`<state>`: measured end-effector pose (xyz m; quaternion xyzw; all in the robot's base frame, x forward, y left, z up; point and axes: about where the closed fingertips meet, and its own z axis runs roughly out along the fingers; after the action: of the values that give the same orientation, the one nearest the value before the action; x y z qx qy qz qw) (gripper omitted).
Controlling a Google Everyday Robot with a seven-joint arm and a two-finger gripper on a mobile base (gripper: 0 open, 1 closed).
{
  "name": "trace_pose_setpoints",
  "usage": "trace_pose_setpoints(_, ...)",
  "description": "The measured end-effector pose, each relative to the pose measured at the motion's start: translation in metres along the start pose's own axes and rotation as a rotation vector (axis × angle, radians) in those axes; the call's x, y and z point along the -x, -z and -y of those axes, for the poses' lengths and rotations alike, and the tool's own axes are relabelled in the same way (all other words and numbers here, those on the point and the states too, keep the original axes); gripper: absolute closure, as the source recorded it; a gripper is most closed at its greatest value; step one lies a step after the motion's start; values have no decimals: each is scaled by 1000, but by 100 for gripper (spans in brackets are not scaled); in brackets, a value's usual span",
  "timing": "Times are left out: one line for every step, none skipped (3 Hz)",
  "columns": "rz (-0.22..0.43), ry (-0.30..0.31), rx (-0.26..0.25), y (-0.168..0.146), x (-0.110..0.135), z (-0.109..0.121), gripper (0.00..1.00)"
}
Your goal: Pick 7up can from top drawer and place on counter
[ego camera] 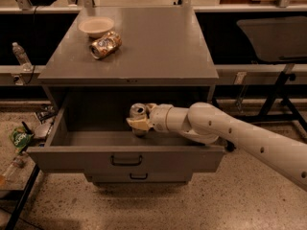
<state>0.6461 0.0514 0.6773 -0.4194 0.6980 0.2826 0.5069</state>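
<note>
While it stood upright, long axis vertical and silver top up, the can (138, 111) was seen mid-back in the open drawer (72, 157). The gripper (138, 124) was laid across its front; whether it was clamped could not be told. Bare drawer floor was left to the can's left. Above, the counter (158, 42) was occupied only at its far-left corner, by a bowl (96, 26) and a dented can (105, 44).
</note>
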Motion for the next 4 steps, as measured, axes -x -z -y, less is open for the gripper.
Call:
trace_pose_setpoints(5,30,15,26,15,3,87)
trace_pose_setpoints(24,30,28,66,40,4,100)
trace_pose_setpoints(48,-3,37,103,63,2,100)
trace_pose_setpoints(65,-32,69,131,97,9,100)
